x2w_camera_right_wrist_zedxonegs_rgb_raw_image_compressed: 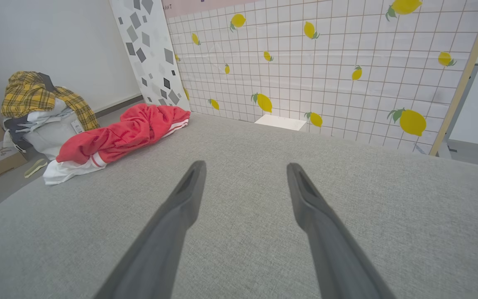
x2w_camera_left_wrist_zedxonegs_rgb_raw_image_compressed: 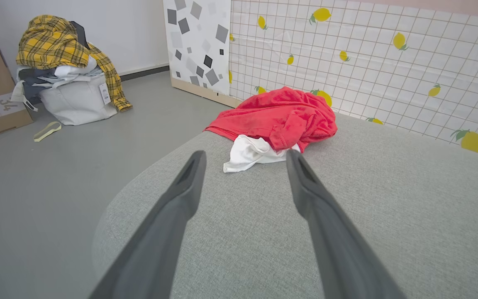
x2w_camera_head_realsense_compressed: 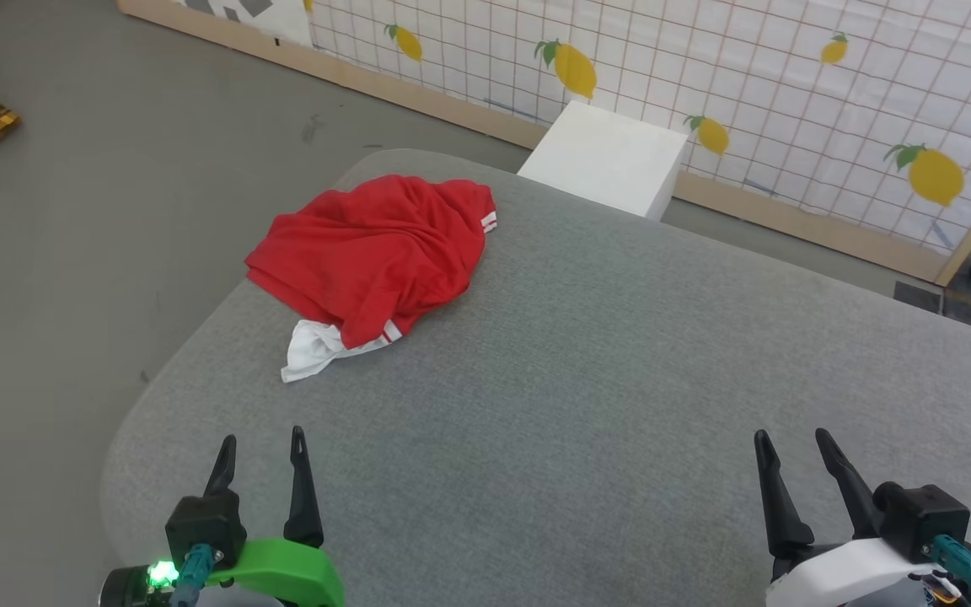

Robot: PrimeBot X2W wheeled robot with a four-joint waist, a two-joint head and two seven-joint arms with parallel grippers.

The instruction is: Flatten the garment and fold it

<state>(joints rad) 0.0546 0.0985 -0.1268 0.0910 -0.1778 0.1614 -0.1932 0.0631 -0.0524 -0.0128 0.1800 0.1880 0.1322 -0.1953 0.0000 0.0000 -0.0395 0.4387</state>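
Grey tabletop (x2w_camera_head_realsense_compressed: 587, 337) is holding the garment (x2w_camera_head_realsense_compressed: 367, 253) crumpled at 11 o'clock, looking light and floppy, best pinched by its white sleeve (x2w_camera_head_realsense_compressed: 310, 352), while left gripper (x2w_camera_head_realsense_compressed: 263, 434) and right gripper (x2w_camera_head_realsense_compressed: 791, 433) are hanging open.

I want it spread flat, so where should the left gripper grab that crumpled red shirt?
Likely the white sleeve sticking out at the garment's near edge: it lies loose on the grey table, facing the open left gripper, so come in low from the robot's side.
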